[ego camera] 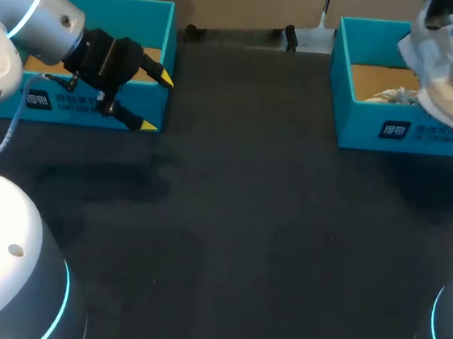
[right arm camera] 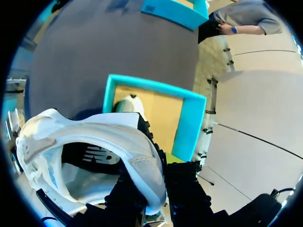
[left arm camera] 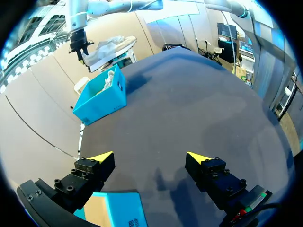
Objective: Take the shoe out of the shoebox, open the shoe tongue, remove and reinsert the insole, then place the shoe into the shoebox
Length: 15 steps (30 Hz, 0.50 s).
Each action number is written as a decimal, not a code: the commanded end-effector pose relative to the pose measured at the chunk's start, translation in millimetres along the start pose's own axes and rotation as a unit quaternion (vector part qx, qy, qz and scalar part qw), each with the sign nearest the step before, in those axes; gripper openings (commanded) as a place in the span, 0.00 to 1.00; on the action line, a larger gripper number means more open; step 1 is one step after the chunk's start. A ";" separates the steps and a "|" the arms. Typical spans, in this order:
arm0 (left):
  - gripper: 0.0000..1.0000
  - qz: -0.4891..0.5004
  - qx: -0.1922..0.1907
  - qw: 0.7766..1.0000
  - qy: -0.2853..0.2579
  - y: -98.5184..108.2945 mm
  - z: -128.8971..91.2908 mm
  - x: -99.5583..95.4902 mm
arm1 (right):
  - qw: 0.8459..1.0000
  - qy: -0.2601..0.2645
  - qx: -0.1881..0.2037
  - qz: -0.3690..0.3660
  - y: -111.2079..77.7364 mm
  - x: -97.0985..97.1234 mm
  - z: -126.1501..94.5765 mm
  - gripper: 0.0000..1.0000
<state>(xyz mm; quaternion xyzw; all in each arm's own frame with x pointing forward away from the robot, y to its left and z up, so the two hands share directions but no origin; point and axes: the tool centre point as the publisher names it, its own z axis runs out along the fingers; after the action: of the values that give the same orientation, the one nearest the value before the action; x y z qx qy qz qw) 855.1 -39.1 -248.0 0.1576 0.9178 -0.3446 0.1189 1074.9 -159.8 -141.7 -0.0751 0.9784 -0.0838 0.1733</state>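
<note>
A white and beige sneaker (ego camera: 451, 72) hangs tilted above the right blue shoebox (ego camera: 409, 132), at the table's far right. My right gripper (right arm camera: 158, 175) is shut on its heel collar, and the shoe's opening (right arm camera: 94, 142) faces the right wrist camera. The left wrist view shows the lifted sneaker (left arm camera: 106, 49) far off, over that box (left arm camera: 102, 101). A second light shoe (ego camera: 392, 95) lies inside the box. My left gripper (ego camera: 156, 101) stands open and empty beside the left blue shoebox (ego camera: 157, 16), just above its near corner (left arm camera: 116, 208).
Dark table surface (ego camera: 244, 236) spreads between the two boxes and toward the front. The left box (right arm camera: 175, 12) shows a bare cardboard floor.
</note>
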 end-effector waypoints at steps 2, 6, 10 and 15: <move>1.00 0.000 -0.002 1.000 0.000 -0.5 -0.4 0.6 | 1.000 0.024 -0.001 -0.008 -34.2 -29.4 14.5 0.00; 1.00 0.000 -0.002 1.000 0.000 -0.5 -0.4 0.6 | 0.999 0.027 0.012 -0.018 -58.5 -45.0 26.1 0.00; 1.00 0.000 -0.002 1.000 0.000 -0.5 -0.4 0.6 | 0.999 0.037 0.020 -0.012 -80.1 -55.7 40.5 0.00; 1.00 0.000 -0.002 1.000 0.000 -0.5 -0.4 0.6 | 0.998 0.045 0.034 0.000 -104.1 -68.1 58.0 0.00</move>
<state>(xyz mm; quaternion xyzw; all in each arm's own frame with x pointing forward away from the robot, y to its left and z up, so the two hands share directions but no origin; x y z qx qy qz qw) 855.0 -39.1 -248.0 0.1576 0.9178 -0.3446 0.1189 1151.2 -251.7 -150.3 -0.0720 0.9771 -0.1201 0.1600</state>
